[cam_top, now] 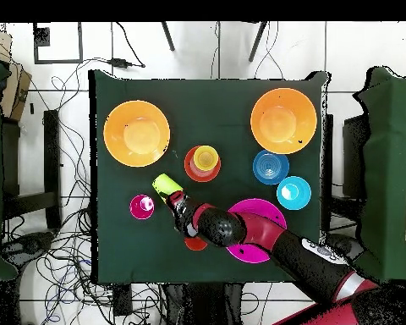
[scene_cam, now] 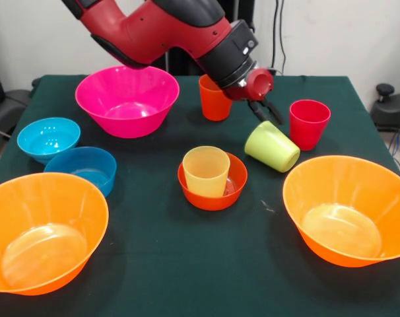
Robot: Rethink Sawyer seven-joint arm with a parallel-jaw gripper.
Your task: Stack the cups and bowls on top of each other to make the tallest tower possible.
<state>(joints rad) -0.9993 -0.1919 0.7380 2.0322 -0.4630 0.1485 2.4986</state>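
Observation:
My gripper [scene_cam: 267, 113] sits right at the mouth of the lime green cup [scene_cam: 272, 146], which is tipped with its base toward the front right. In the overhead view the gripper [cam_top: 174, 200] touches the same cup [cam_top: 164, 184]. The pale yellow cup [scene_cam: 205, 170] stands inside the small red-orange bowl [scene_cam: 216, 196] at mid table. The orange cup [scene_cam: 213, 99] stands behind my wrist. The red-pink cup [scene_cam: 309, 124] stands upright to the right. The magenta bowl [scene_cam: 127, 99] is at the back left.
The light blue bowl [scene_cam: 48, 137] and the darker blue bowl [scene_cam: 81, 168] sit touching at the left. Two large orange bowls [scene_cam: 45, 231] [scene_cam: 348, 208] take the front corners. My arm reaches over the magenta bowl [cam_top: 261, 207] in the overhead view.

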